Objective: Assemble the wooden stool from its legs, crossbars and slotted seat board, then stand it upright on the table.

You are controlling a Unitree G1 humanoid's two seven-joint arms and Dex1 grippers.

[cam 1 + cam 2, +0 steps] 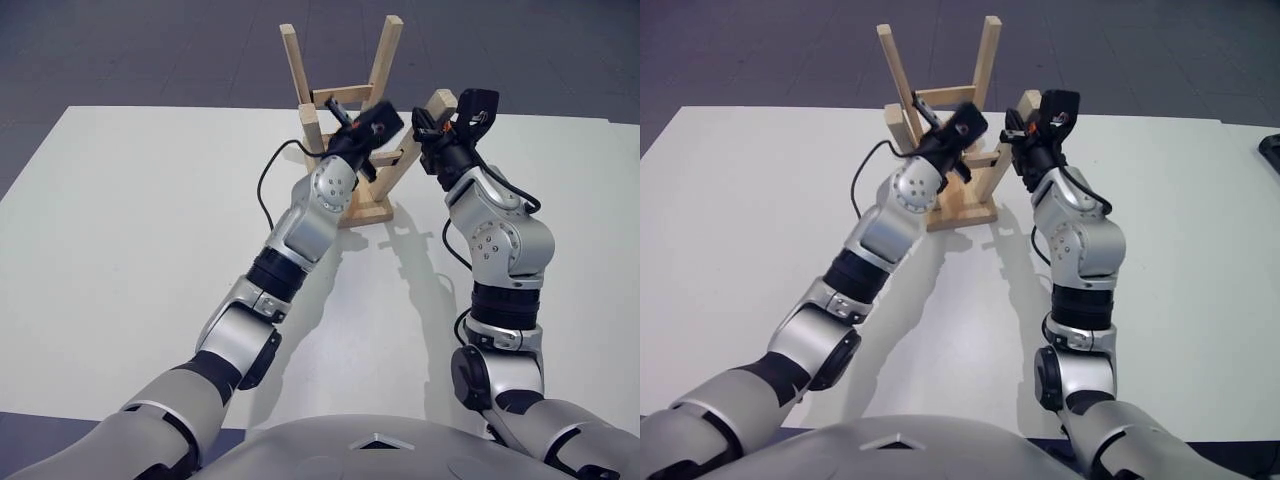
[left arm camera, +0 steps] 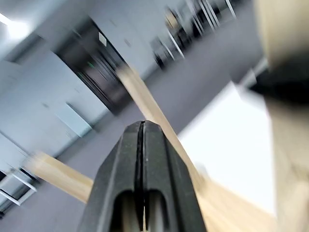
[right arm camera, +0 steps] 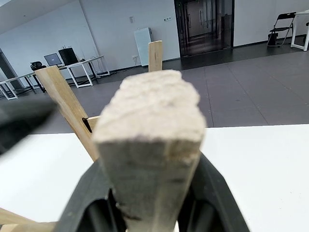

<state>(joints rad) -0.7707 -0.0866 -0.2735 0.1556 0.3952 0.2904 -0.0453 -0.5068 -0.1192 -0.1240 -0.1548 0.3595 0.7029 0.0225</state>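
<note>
I judge the upturned stool (image 1: 365, 212), seat-down on the table (image 1: 150, 220), light, stiff and tippy, so with my right gripper (image 1: 436, 122) fingers pinching one leg (image 3: 150, 125) end and my left gripper (image 2: 143, 145) fingers pressed together, I'd grip low near a crossbar (image 1: 345, 97).

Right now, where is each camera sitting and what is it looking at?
Left eye view: on the head, looking down over both arms at the upside-down stool on the table.
Right eye view: beside it, same scene, both arms.
Left wrist view: on the left wrist, past the shut left gripper towards stool legs.
Right wrist view: on the right wrist, along the leg the right gripper clamps.
Shared: every view shows the stool.
</note>
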